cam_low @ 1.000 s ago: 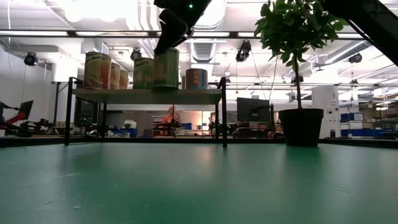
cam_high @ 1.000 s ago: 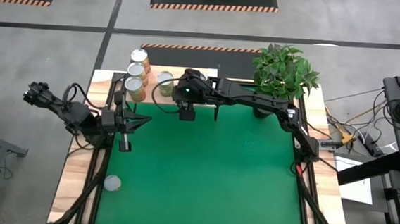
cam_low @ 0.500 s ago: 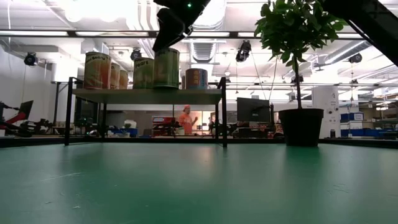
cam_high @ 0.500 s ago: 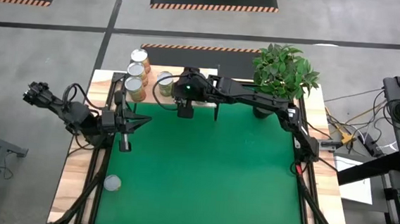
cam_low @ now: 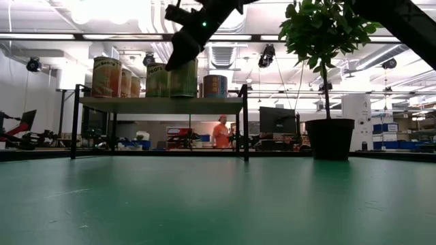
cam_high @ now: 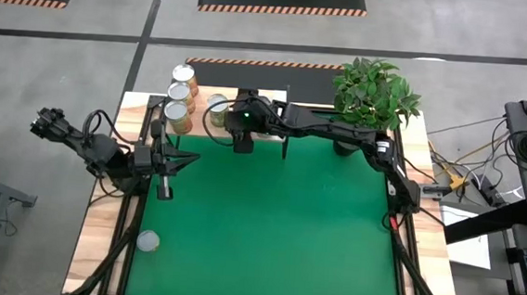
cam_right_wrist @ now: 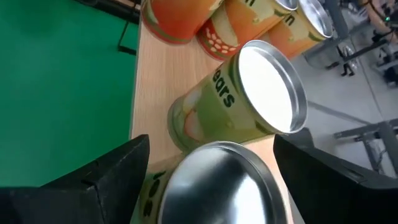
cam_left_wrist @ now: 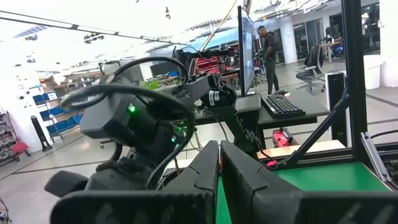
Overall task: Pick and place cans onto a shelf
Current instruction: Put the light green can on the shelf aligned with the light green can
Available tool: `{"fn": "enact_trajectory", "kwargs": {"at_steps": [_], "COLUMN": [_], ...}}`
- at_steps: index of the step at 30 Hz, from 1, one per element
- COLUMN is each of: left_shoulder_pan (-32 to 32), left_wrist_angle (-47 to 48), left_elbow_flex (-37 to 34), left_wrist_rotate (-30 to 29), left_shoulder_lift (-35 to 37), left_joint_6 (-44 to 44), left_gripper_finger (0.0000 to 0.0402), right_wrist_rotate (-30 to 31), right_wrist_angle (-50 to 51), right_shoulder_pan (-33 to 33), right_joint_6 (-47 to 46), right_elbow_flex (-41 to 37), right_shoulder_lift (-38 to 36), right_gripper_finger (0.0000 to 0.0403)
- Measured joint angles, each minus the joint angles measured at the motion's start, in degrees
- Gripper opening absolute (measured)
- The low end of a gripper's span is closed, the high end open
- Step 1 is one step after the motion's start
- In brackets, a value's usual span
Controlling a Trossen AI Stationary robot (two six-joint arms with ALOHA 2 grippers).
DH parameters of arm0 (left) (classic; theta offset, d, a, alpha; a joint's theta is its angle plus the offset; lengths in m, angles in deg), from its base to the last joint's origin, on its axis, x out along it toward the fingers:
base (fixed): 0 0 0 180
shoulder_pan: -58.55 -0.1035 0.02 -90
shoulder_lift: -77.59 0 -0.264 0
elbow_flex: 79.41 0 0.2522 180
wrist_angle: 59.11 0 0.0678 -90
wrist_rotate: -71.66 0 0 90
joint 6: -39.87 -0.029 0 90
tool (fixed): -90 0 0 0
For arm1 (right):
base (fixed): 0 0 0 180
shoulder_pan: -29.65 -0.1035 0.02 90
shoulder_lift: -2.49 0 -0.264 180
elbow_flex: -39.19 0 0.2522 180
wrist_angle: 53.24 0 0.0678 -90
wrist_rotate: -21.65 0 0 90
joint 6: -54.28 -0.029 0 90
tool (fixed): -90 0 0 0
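Note:
Several cans stand upright on the shelf (cam_low: 136, 104) at the table's far left: orange ones (cam_high: 182, 93) and green-labelled ones (cam_low: 158, 80). My right gripper (cam_right_wrist: 211, 142) reaches over the shelf (cam_right_wrist: 155, 93), open wide, one finger on each side of a green can's silvery top (cam_right_wrist: 217, 180). That can (cam_low: 185, 80) stands on the plank, with a second green can (cam_right_wrist: 249, 106) just behind it. A small, pale round thing lies on the green mat at the near left. My left gripper (cam_high: 193, 160) hovers shut by the table's left edge, holding nothing. My right gripper's fingers (cam_right_wrist: 118, 174) flank the green can's sides near its top, slanting down from the table's right. The can stands upright on the shelf. I cannot tell whether either finger touches it.
A potted plant (cam_high: 374, 95) in a dark pot (cam_low: 330, 138) stands at the table's far right. The green mat (cam_high: 277, 223) stretches between the arms. A person in an orange top moves about in the room behind the table.
My right gripper has shifted a little toward the table's left edge over the shelf, and has tipped and rolled into a steeper slant. The green can under it has stayed upright on the plank.

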Motion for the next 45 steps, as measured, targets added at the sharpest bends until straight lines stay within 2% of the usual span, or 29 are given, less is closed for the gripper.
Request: {"fn": "enact_trajectory", "kwargs": {"at_steps": [5, 11, 16, 20, 24, 28, 33, 45], "left_shoulder_pan": [0.00, -0.02, 0.00, -0.02, -0.02, -0.02, -0.02, -0.02], "left_wrist_angle": [0.11, 0.70, 1.62, 4.30, 5.15, 5.12, 5.13, 5.47], "left_elbow_flex": [-0.02, -0.02, 0.00, 0.00, 0.00, 0.00, 0.00, 0.00], "left_wrist_rotate": [0.01, -0.03, -1.74, -8.69, -12.94, -12.92, -12.92, -12.93], "left_shoulder_lift": [0.00, -0.01, -0.20, -0.50, -0.70, -0.79, -0.79, -0.98], "left_joint_6": [0.00, 0.00, 0.26, 1.61, 1.76, 1.75, 1.76, 1.77], "left_gripper_finger": [0.0000, 0.0000, 0.0000, 0.0000, 0.0000, 0.0000, 0.0000, 0.0000], "right_wrist_rotate": [-0.02, 0.08, -0.05, -0.11, -0.02, -0.04, -0.04, -0.04], "right_wrist_angle": [-3.16, -1.08, 5.89, 15.90, 22.90, 25.75, 22.05, 14.14], "right_shoulder_pan": [0.08, -1.09, -3.55, -4.46, -3.38, -1.98, -0.71, -0.53], "right_joint_6": [1.31, 0.67, -0.04, -1.80, -6.28, -8.88, -7.40, -4.50], "right_elbow_flex": [-0.27, 1.27, 3.15, 3.58, 3.58, 3.20, 0.40, -1.19], "right_shoulder_lift": [0.00, -1.35, -3.98, -6.39, -7.56, -7.41, -7.49, -5.83], "right_gripper_finger": [0.0329, 0.0329, 0.0329, 0.0318, 0.0257, 0.0152, 0.0026, 0.0009]}}
